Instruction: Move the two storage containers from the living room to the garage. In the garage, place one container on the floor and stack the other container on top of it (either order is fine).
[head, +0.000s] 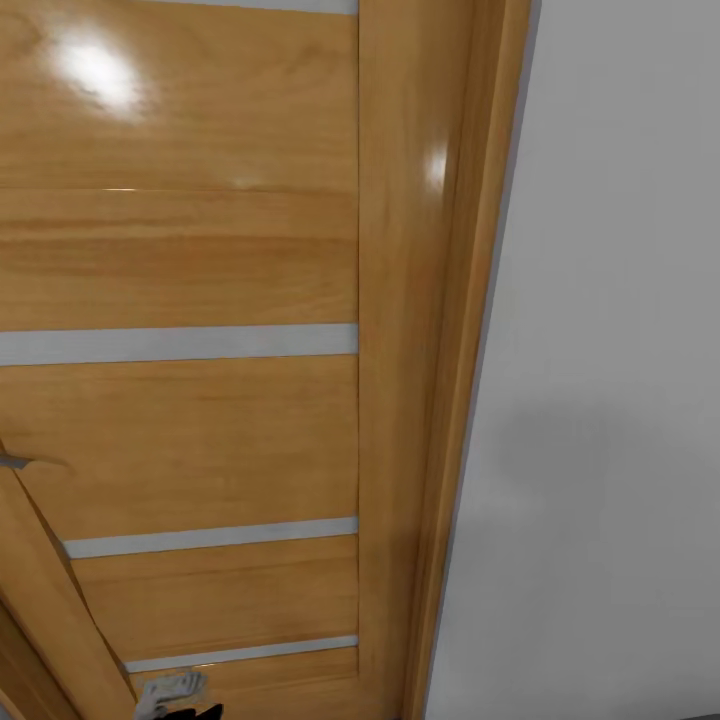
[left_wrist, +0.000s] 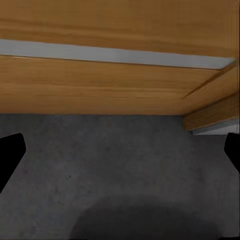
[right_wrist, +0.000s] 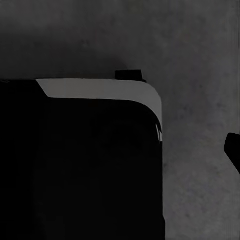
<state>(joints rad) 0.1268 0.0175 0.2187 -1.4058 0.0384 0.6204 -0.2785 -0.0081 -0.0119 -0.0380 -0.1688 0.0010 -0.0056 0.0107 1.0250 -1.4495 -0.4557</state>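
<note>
The two storage containers are out of view. In the left wrist view my left gripper (left_wrist: 120, 155) hangs open over the dark grey speckled floor (left_wrist: 125, 170), its black fingertips (left_wrist: 10, 150) at the picture's two sides with nothing between them. It points at the foot of a wooden door (left_wrist: 100, 85). My right gripper (right_wrist: 120, 152) also looks down at the dark floor (right_wrist: 200, 60). One black fingertip (right_wrist: 233, 150) stands far out at the side, as in an open stance, with nothing held. The other finger is lost against my black base.
A honey-coloured wooden door (head: 180, 420) with grey strips stands very close ahead, its frame (head: 440, 350) beside a plain pale grey wall (head: 610, 350). A slanted wooden edge (head: 50, 600) and a grey handle (head: 25, 462) show at the left. My black, white-rimmed base (right_wrist: 95, 165) is below the right gripper.
</note>
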